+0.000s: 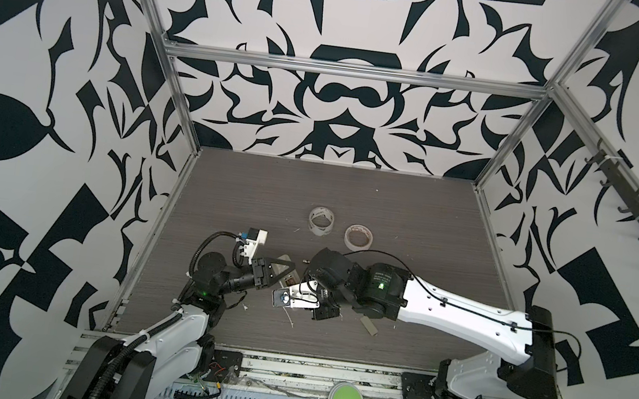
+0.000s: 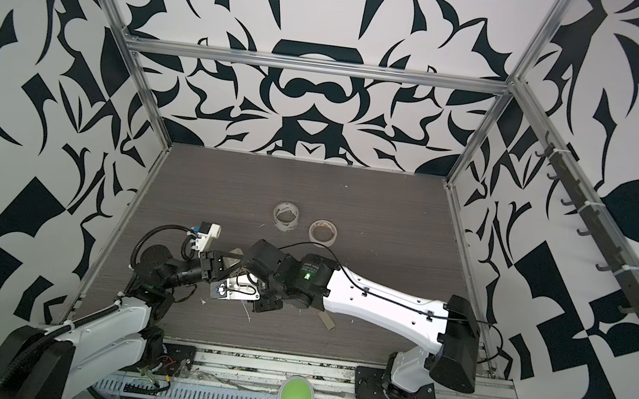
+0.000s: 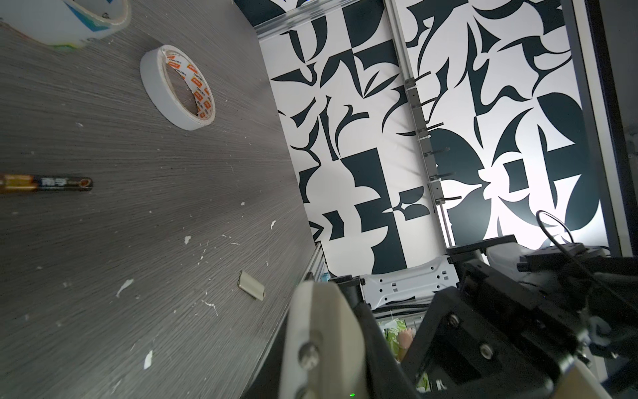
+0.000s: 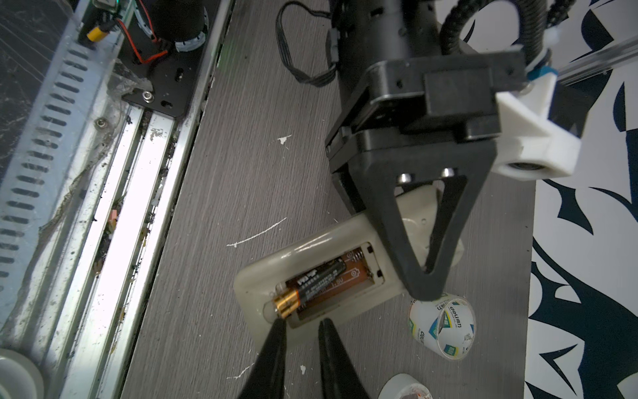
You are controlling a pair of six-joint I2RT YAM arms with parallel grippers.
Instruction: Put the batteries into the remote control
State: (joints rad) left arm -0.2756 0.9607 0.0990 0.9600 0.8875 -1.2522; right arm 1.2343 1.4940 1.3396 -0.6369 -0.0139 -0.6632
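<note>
The cream-white remote control (image 4: 276, 276) is held back up above the table with its battery compartment uncovered. One dark battery (image 4: 321, 279) sits slanted in it, its gold end riding over the compartment's end wall; the slot beside it is bare. Another battery (image 3: 46, 183) lies loose on the table. My left gripper (image 1: 292, 267) is shut on the remote's far end, one black triangular finger (image 4: 414, 221) across it. My right gripper (image 4: 303, 323) stands narrowly open at the compartment end with nothing between its fingers. One fingertip (image 4: 280, 324) touches the gold end.
The detached battery cover (image 1: 369, 326) lies near the table's front, under the right arm. Two tape rolls (image 1: 322, 221) (image 1: 358, 237) stand behind the remote. White paint flecks dot the tabletop. Aluminium frame rails and a slotted cable duct (image 4: 41, 145) run along the front edge.
</note>
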